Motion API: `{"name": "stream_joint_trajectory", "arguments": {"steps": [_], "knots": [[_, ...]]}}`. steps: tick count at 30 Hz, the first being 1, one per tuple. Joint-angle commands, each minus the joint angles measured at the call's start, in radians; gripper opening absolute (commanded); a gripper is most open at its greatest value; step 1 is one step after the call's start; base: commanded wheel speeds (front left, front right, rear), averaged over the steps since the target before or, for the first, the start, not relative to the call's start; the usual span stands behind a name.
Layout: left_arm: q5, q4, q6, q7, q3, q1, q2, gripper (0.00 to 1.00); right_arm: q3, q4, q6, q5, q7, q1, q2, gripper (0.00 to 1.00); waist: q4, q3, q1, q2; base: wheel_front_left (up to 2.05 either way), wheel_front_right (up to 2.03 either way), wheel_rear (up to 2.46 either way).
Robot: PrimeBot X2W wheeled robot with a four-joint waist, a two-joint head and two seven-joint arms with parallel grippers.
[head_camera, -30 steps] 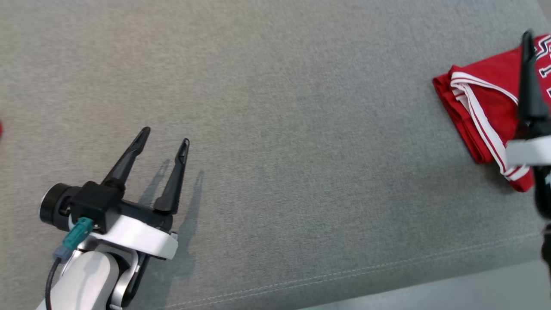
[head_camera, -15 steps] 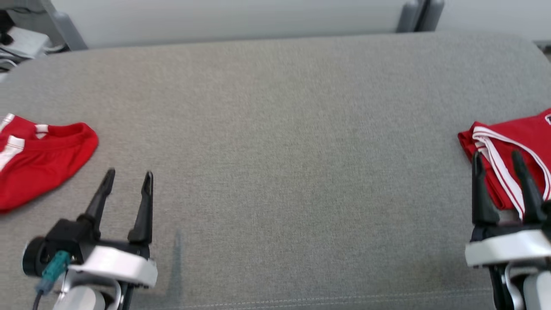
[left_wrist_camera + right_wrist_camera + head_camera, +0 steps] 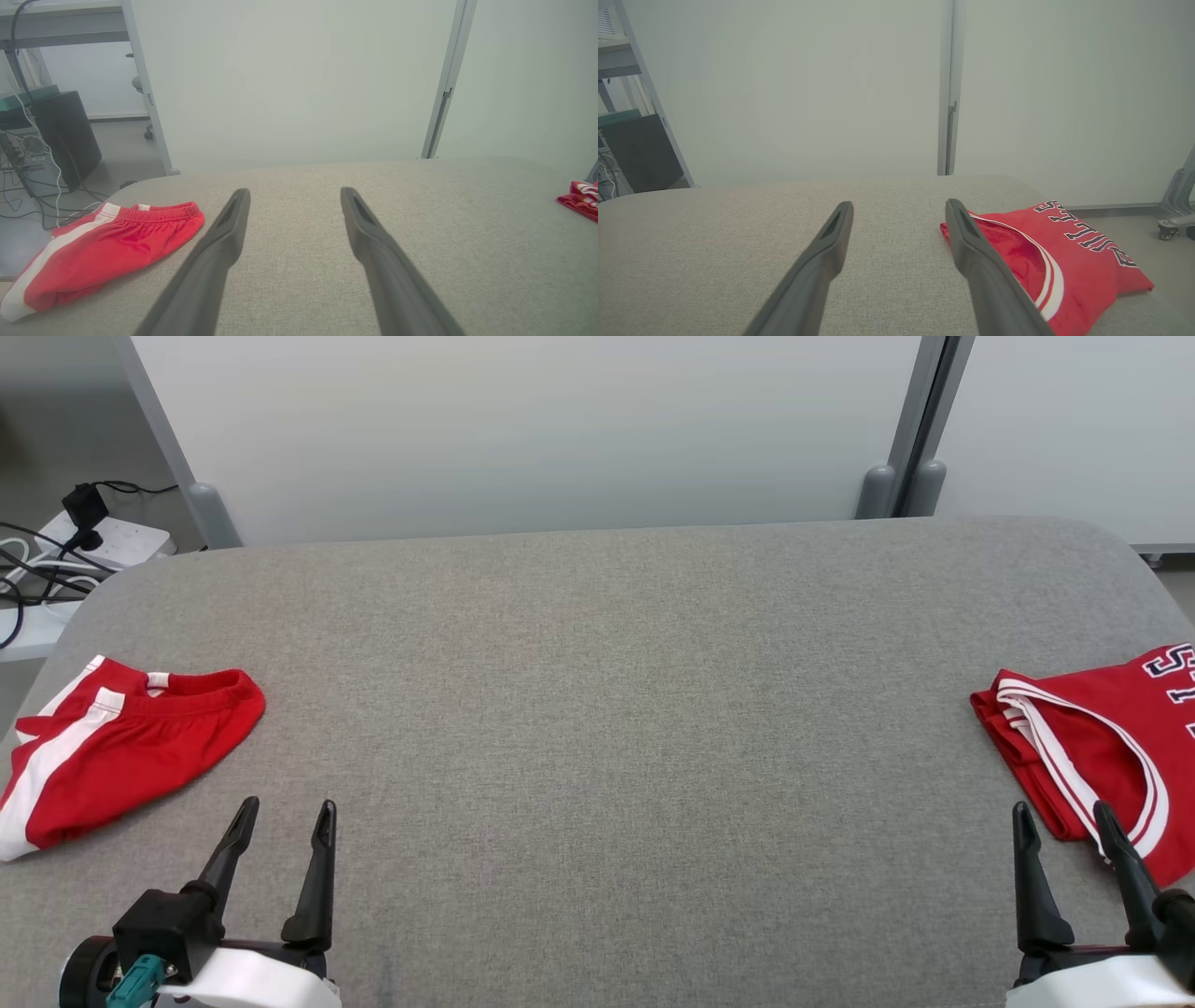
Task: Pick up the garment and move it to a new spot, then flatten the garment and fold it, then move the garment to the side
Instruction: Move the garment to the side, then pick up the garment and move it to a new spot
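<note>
Left gripper [image 3: 288,803]: spread wide, empty, low over the grey cushion [image 3: 597,709], near the red shorts [image 3: 121,747] but apart from them. Right gripper [image 3: 1061,807]: equally spread and empty; one finger crosses the near corner of the red jersey [image 3: 1092,737] in the head view, contact impossible to judge.

Jersey: folded into a compact stack at the cushion's right edge, lettering up. Shorts: bunched and unflattened at the left edge, waistband toward the middle, white stripe along one side.

Step in hand, as a judgement: jersey looks done and parked aside; shorts look like the garment due next, pick-up not yet begun.

Next move probably calls for: swinging left and pinching the shorts, likely at the waistband, then carrying them to the bare middle of the cushion, with room left for both grippers to spread the cloth.

Against a second ago: whole head picture shifted, so camera movement, not garment movement. Then only cushion and jersey, right finger across the jersey; now wall and both garments too. Jaws as wide then as now.
</note>
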Motion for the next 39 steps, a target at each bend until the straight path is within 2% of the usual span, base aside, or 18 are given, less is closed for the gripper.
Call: {"name": "stream_joint_trajectory", "arguments": {"steps": [1, 12, 25, 31, 39], "knots": [[0.009, -0.016, -0.004, -0.013, 0.048, -0.029, 0.016, 1.0, 0.029, -0.037, 0.0, -0.004, 0.003, -0.009, -0.009, 1.0, -0.003, -0.004, 0.0, 0.0, 0.0, 0.0, 0.0], [0.02, 0.001, -0.019, -0.013, 0.057, -0.028, 0.009, 1.0, 0.041, -0.05, 0.0, -0.005, 0.014, 0.001, -0.002, 1.0, -0.014, -0.01, 0.0, 0.0, 0.0, 0.0, 0.0], [0.015, 0.018, -0.015, -0.01, 0.061, -0.038, 0.005, 1.0, 0.037, -0.049, 0.0, -0.001, 0.014, 0.004, -0.001, 1.0, -0.002, -0.014, 0.0, 0.0, 0.0, 0.0, 0.0], [-0.012, 0.038, 0.002, -0.011, 0.109, -0.053, 0.0, 1.0, 0.044, -0.056, 0.0, -0.004, 0.014, 0.002, -0.001, 1.0, 0.061, -0.009, 0.0, 0.0, 0.0, 0.0, 0.0], [-0.021, 0.044, 0.023, -0.013, 0.191, -0.047, -0.003, 1.0, 0.093, -0.06, 0.0, -0.018, 0.021, -0.014, -0.001, 1.0, 0.221, -0.007, 0.0, 0.0, 0.0, 0.0, 0.0]]}}
